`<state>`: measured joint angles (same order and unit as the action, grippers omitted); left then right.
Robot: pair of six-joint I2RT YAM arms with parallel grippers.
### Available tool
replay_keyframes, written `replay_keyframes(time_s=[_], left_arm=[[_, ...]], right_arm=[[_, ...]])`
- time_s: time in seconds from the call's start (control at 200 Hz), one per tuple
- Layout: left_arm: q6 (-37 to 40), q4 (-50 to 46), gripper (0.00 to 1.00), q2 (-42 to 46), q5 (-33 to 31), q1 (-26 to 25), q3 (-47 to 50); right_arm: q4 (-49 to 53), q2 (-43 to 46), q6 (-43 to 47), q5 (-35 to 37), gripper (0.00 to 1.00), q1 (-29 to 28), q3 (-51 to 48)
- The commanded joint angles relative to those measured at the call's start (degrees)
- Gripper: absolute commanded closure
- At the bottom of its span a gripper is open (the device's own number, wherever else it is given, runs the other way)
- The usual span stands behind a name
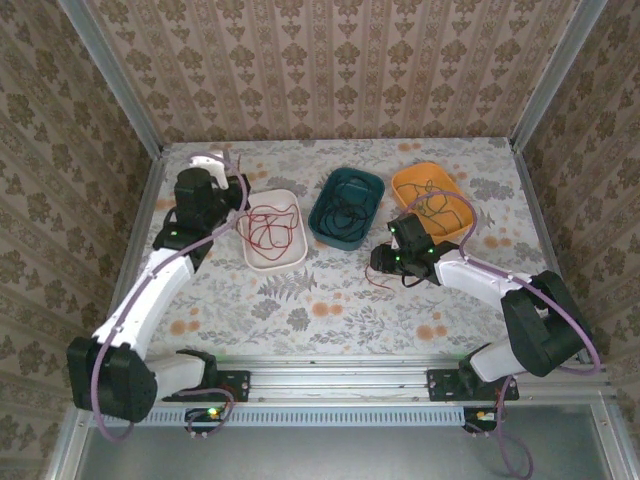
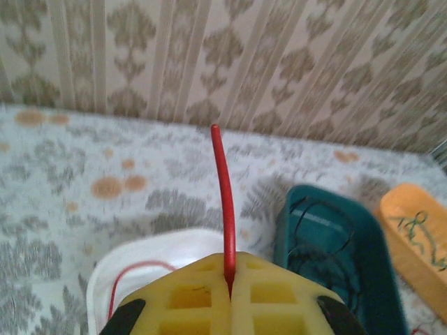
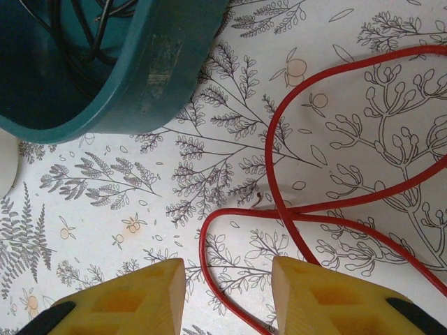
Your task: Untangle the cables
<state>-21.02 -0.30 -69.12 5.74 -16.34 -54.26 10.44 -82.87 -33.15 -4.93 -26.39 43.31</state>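
Observation:
A red cable (image 2: 225, 195) sticks up stiffly from between the yellow fingers of my left gripper (image 2: 230, 279), which is shut on it. That gripper (image 1: 236, 188) hovers at the left rim of the white tray (image 1: 250, 255), where the rest of this red cable (image 1: 272, 228) lies in loops. Another red cable (image 3: 279, 174) lies in crossing loops on the table. My right gripper (image 3: 228, 269) is open just above it, one bend of the cable between the fingers, untouched. In the top view the right gripper (image 1: 383, 262) sits in front of the teal tray.
The teal tray (image 1: 322, 222) holds black cables (image 1: 347, 212); its rim (image 3: 160, 77) is close to the right gripper. The orange tray (image 1: 400, 183) at the back right holds a green cable (image 1: 432, 203). Patterned walls close in the back and sides.

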Motion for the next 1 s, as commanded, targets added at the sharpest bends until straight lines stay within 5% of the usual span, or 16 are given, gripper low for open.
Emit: replay_keyframes(time_s=[0.0,0.49,0.61,0.74,0.91,0.995], left_arm=[[-3.28,2.54,1.00,-3.55,0.59,0.35,2.76],[-6.09,4.46,1.00,-25.41,10.78,-5.62,-2.23],[-7.77,4.59,1.00,-25.99,9.28,-6.11,-2.17],[-6.59,2.80,0.81,-22.11,4.46,-6.33,-0.73],[-1.63,-2.57,0.27,-13.92,-4.31,-8.54,-0.73],[0.41,-5.91,0.12,-9.79,-12.63,-11.53,-1.45]], right_arm=[[1.94,1.02,0.63,-0.78,0.61,0.28,1.47],[4.06,1.83,1.64,0.18,0.61,0.29,2.65],[4.38,2.01,1.85,0.45,0.61,0.29,2.57],[3.98,2.30,1.69,0.53,0.61,0.29,1.74],[3.33,1.85,1.25,0.93,0.61,0.29,1.25],[3.03,1.53,0.90,1.23,0.61,0.29,1.20]])
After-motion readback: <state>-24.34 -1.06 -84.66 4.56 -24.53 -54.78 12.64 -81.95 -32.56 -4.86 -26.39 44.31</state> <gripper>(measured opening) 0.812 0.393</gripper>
